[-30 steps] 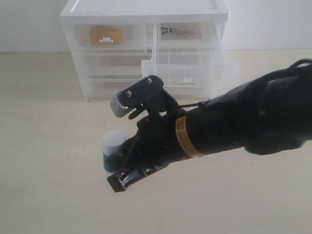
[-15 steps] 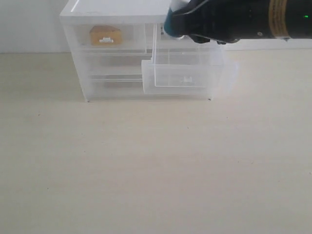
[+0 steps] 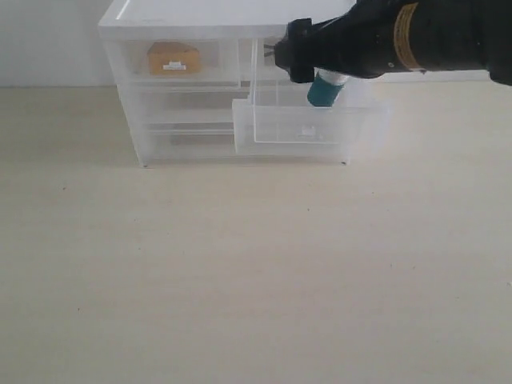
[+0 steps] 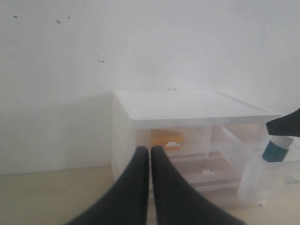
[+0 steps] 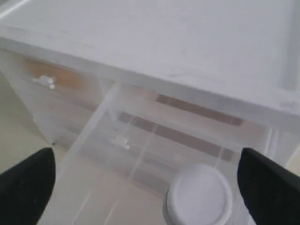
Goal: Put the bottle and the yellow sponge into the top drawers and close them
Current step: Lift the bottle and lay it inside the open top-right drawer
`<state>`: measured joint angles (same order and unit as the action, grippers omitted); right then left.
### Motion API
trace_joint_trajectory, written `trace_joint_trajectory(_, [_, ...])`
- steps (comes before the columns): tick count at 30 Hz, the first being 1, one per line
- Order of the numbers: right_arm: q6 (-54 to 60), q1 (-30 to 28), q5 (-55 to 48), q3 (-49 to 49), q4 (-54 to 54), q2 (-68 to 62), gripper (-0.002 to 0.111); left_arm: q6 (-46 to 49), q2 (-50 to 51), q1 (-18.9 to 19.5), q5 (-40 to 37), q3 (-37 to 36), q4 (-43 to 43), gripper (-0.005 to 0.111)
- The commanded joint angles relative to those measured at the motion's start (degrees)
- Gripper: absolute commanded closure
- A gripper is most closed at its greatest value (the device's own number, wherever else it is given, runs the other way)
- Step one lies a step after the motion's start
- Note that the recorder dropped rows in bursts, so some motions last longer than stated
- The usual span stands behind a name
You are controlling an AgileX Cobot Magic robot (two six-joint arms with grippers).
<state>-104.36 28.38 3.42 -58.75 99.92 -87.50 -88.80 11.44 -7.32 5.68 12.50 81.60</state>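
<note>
Exterior view: bottle [image 3: 326, 90], on tabletop [image 3: 240, 280] one second ago, now just above open right top drawer [image 3: 308, 132]; right gripper [image 5: 145, 164] jaws spread, left gripper [image 4: 150, 157] jaws pressed together. Closing remains.

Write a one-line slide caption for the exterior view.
Open right gripper above the pulled-out top right drawer, bottle beneath it just above the drawer; yellow sponge in the shut top left drawer.

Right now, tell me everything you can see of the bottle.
The bottle is small and squat, apparently plastic, with a teal-blue label and a white screw cap. It is tilted, cap uppermost, with its lower end at the rim of the pulled-out right top drawer, just beneath the right gripper. The gripper's fingers stand wide apart on either side of the cap without touching it. Whether anything supports its base cannot be told.
</note>
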Motion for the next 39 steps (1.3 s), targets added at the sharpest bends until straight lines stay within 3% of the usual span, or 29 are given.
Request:
trace_joint_trajectory(1, [4.51, 0.17, 2.73, -0.16, 0.03, 7.10, 0.003, -0.17, -0.30, 0.14, 0.56, -0.34, 0.28, 0.103])
trace_joint_trajectory(5, [7.05, 0.17, 2.40, 2.30, 0.03, 11.67, 0.006, -0.17, -0.30, 0.14, 0.56, -0.34, 0.28, 0.103])
trace_joint_trajectory(7, [9.30, 0.17, 0.89, 4.97, 0.03, 12.91, 0.017, -0.17, -0.30, 0.14, 0.56, -0.34, 0.28, 0.103])
trace_joint_trajectory(9, [10.75, 0.17, -2.66, 7.61, 0.03, 12.93, 0.040, -0.17, -0.30, 0.14, 0.56, -0.34, 0.28, 0.103])
trace_joint_trajectory(12, [10.18, 0.17, -12.24, 10.05, 0.03, 10.75, 0.102, -0.17, -0.30, 0.14, 0.56, -0.34, 0.28, 0.103])
trace_joint_trajectory(13, [9.25, 0.17, -13.49, 10.05, 0.03, 9.86, 0.107, -0.17, -0.30, 0.14, 0.56, -0.34, 0.28, 0.103])
trace_joint_trajectory(24, [9.03, 0.17, -6.50, 1.34, 0.03, -3.50, 0.106, -0.17, -0.30, 0.14, 0.56, -0.34, 0.28, 0.103])
trace_joint_trajectory(27, [9.03, 0.17, -0.12, -1.33, 0.03, -4.28, 0.106, -0.17, -0.30, 0.14, 0.38, -0.34, 0.28, 0.103])
trace_joint_trajectory(31, [8.74, 0.17, 1.03, -4.04, 0.03, -4.41, 0.106, -0.17, -0.30, 0.14, 0.38, -0.34, 0.28, 0.103])
trace_joint_trajectory(39, [6.10, 0.17, 6.64, -1.67, 0.03, -0.57, 0.106, -0.17, -0.30, 0.14, 0.27, -0.59, 0.28, 0.103])
